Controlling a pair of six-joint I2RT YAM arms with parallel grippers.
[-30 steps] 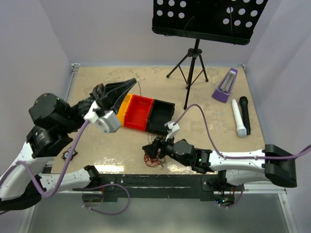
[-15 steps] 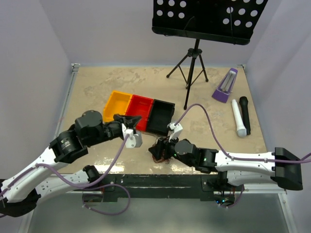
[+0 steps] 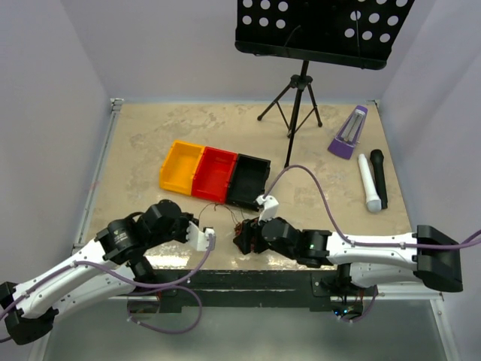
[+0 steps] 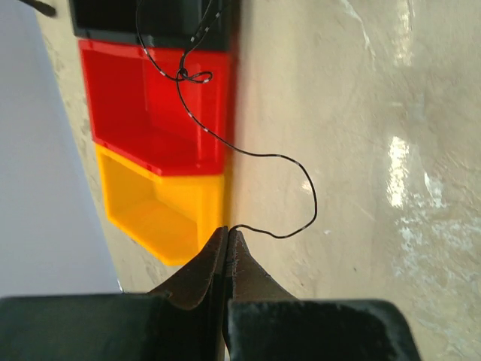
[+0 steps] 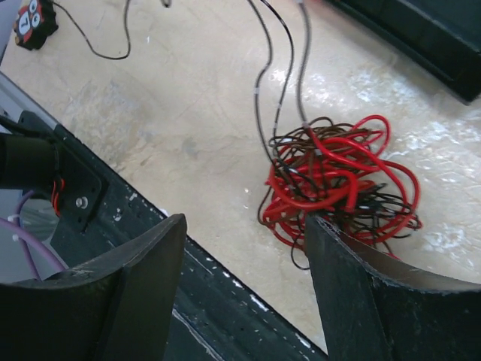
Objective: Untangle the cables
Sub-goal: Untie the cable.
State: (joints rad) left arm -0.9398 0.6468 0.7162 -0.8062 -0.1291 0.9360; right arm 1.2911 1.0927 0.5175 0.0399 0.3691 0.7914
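While the left tool (image 4: 228, 235) pinches one thin dark cable (image 4: 313, 204), the right tool (image 5: 244, 241) hangs wide open over the red-and-dark cable tangle (image 5: 338, 180) on the surface (image 5: 188, 105).

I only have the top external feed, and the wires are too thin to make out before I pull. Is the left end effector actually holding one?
Observer: Yes. In the left wrist view the left end effector is shut on one thin dark cable, pinched right at its tips.
Operator: Where does that strand run?
Observer: It curls across the table, then passes over the red bin, with a small loop there, toward the black bin.
Operator: And the right side?
Observer: The right end effector is open; the red and dark tangle lies loose on the table just ahead of its fingers, ungripped.
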